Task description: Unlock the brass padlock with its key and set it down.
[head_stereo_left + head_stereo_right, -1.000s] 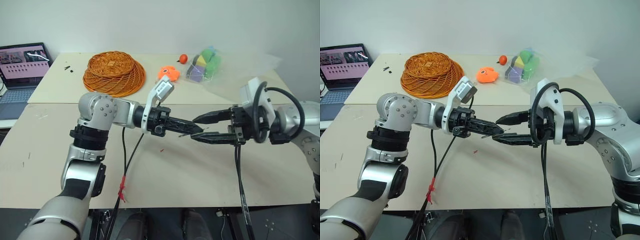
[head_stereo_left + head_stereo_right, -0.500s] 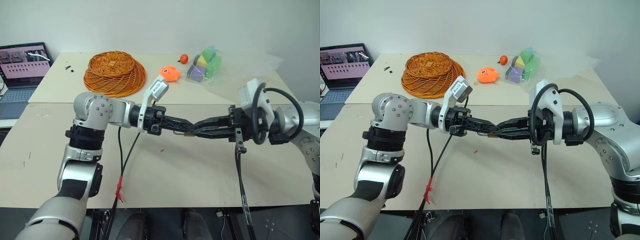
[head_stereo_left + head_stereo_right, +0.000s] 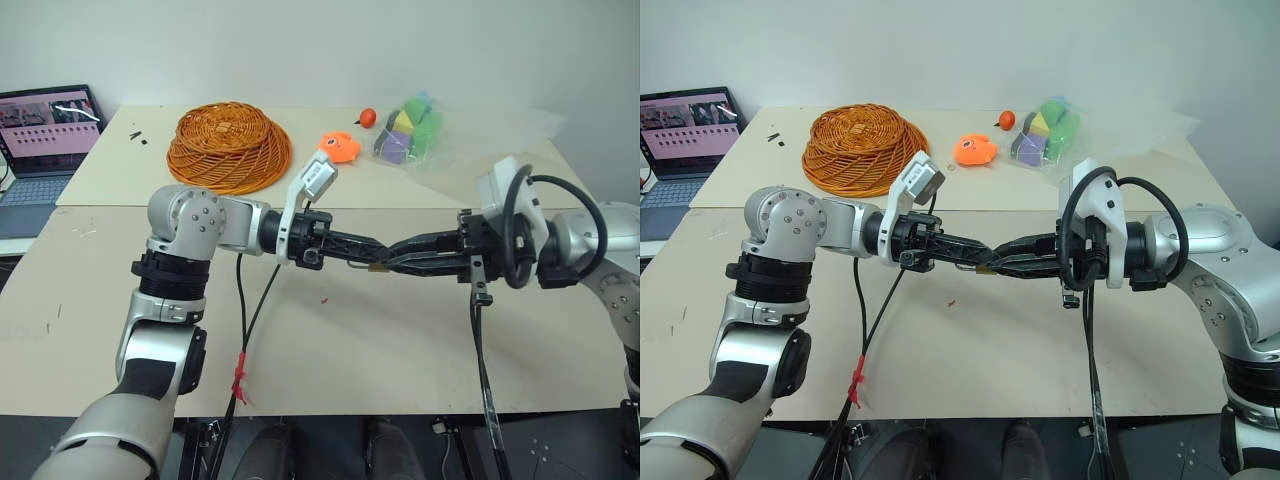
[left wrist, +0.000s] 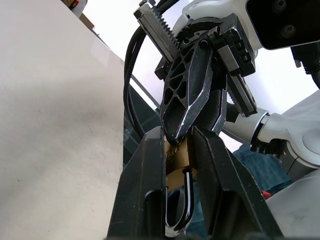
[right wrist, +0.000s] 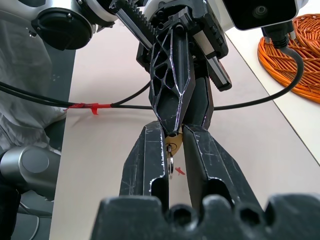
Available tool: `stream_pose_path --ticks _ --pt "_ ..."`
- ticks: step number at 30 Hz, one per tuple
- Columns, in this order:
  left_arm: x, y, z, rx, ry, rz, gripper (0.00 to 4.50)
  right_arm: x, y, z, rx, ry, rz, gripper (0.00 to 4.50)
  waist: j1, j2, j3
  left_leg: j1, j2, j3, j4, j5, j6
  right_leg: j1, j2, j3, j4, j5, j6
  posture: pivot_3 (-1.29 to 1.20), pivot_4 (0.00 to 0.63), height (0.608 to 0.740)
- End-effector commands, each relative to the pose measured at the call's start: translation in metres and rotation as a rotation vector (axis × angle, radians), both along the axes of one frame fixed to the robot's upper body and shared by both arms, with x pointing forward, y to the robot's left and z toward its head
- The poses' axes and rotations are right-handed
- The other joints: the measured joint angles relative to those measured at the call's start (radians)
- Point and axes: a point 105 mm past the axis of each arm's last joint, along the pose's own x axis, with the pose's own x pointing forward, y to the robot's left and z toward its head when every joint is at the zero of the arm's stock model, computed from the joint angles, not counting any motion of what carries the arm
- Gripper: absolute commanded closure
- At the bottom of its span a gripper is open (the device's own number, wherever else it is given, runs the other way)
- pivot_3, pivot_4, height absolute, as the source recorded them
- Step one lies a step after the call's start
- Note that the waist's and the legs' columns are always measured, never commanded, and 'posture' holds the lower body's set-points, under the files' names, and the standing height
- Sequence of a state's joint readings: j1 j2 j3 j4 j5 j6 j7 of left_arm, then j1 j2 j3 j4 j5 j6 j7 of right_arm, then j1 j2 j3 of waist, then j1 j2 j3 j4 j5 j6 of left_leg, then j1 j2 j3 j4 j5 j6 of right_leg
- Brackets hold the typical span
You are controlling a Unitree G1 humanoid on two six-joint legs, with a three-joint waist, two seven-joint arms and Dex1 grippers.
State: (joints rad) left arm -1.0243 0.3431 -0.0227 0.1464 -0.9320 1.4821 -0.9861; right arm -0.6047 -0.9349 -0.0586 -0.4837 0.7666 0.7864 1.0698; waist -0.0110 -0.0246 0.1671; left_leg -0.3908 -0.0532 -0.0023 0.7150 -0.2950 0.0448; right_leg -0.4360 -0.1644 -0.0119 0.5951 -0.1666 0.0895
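Left wrist view, nearest first: left gripper (image 4: 179,150) clenched on the brass padlock (image 4: 176,159), body pinched flat between the two black fingers, thin silvery shackle (image 4: 186,202) running back toward the wrist. Right gripper (image 4: 187,137) meeting it tip to tip from the far side, clenched on the padlock's body, the key (image 5: 170,148) and a small ring loose between its fingers.

Handling, as a judgement: lock tiny, rigid, light; smooth brass faces likely slippery under hard pads. Best held across the broad flat faces, as now, leaving shackle and keyway free. Key thin and short, little to pinch; twisting it probably tends to roll the lock in the opposing grip, so a firm squeeze on the body seems needed. Shackle slender, poor place to hold.

Head views: padlock (image 3: 379,266) held in the air between both grippers, above the middle of the near tabletop (image 3: 380,350), not touching it. Bare surface directly below and toward the near edge, apart from the hanging cables (image 3: 250,310), so room to lower and set down. Small red speck (image 3: 322,298) on the surface just below the left gripper.

Farther off on the rear tabletop: overturned orange wicker basket (image 3: 229,145) near its left part, orange toy (image 3: 339,147) just beside, clear bag of coloured blocks (image 3: 410,130) toward the right. Laptop (image 3: 42,150) past the far left corner. All well apart from the work.
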Motion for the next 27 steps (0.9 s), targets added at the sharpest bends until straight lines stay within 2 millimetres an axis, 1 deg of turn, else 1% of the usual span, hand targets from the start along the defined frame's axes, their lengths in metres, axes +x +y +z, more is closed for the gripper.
stream_pose_path --ticks 1,2,3,6,11,14,19,21,26,27 --pt "-0.004 -0.005 0.016 -0.059 -0.032 -0.027 2.82 0.0 0.001 0.011 0.014 -0.068 0.002 4.4 0.0 0.0 0.0 0.0 0.0 0.0 0.0 0.0 0.0 0.0 0.0 0.0 0.0 0.0 0.0 0.0 0.15 0.739" --pt "-0.003 -0.005 0.018 -0.063 -0.033 -0.026 2.47 0.0 0.001 0.011 0.014 -0.067 0.002 4.4 0.001 0.0 0.0 0.0 0.0 0.0 0.0 0.0 0.0 0.0 0.0 0.0 0.0 0.0 0.0 0.0 0.15 0.739" --pt "-0.003 -0.005 0.018 -0.065 -0.034 -0.026 2.0 0.001 0.001 0.011 0.013 -0.067 0.003 4.4 0.001 0.0 0.0 0.0 0.0 0.0 0.0 0.0 0.0 0.0 0.0 0.0 0.0 0.0 0.0 0.0 0.15 0.739" --pt "-0.002 -0.004 0.019 -0.069 -0.037 -0.019 0.98 0.001 0.002 0.01 0.013 -0.066 0.003 4.4 0.0 0.0 0.0 0.0 0.0 0.0 0.0 0.0 0.0 0.0 0.0 0.0 0.0 0.0 0.0 0.0 0.15 0.739" --pt "-0.005 -0.002 0.023 -0.085 -0.036 -0.032 0.98 0.001 0.001 0.01 0.011 -0.063 0.003 4.4 0.0 0.0 0.0 0.0 0.0 0.0 0.0 0.0 0.0 0.0 0.0 0.0 0.0 0.0 0.0 0.0 0.15 0.739" --pt "-0.001 0.001 0.025 -0.086 -0.069 -0.004 0.98 0.002 0.001 0.008 0.006 -0.056 -0.002 4.4 0.0 0.0 0.0 0.0 0.0 0.0 0.0 0.0 0.0 0.0 0.0 0.0 0.0 0.0 0.0 0.0 0.15 0.739" --pt "0.017 0.011 0.037 -0.105 -0.14 0.089 0.98 0.009 -0.006 0.004 0.001 -0.045 -0.041 4.4 0.0 0.0 0.0 0.0 0.0 0.0 0.0 0.0 0.0 0.0 0.0 0.0 0.0 0.0 0.0 0.0 0.15 0.739" --pt "0.024 0.017 0.038 -0.102 -0.183 0.122 0.98 0.013 -0.009 0.003 0.0 -0.041 -0.066 4.4 0.0 0.0 0.0 0.0 0.0 0.0 0.0 0.0 0.0 0.0 0.0 0.0 0.0 0.0 0.0 0.0 0.15 0.739" --pt "0.048 0.034 0.033 -0.058 -0.292 0.25 0.98 0.017 -0.014 0.002 -0.005 -0.035 -0.087 4.4 -0.001 0.0 0.0 0.0 0.0 0.0 0.0 0.0 0.0 0.0 0.0 0.0 0.0 0.0 0.0 0.0 0.15 0.739" --pt "0.052 0.036 0.027 -0.029 -0.335 0.272 0.98 0.017 -0.014 0.003 -0.006 -0.035 -0.087 4.4 -0.001 0.0 0.0 0.0 0.0 0.0 0.0 0.0 0.0 0.0 0.0 0.0 0.0 0.0 0.0 0.0 0.15 0.739"
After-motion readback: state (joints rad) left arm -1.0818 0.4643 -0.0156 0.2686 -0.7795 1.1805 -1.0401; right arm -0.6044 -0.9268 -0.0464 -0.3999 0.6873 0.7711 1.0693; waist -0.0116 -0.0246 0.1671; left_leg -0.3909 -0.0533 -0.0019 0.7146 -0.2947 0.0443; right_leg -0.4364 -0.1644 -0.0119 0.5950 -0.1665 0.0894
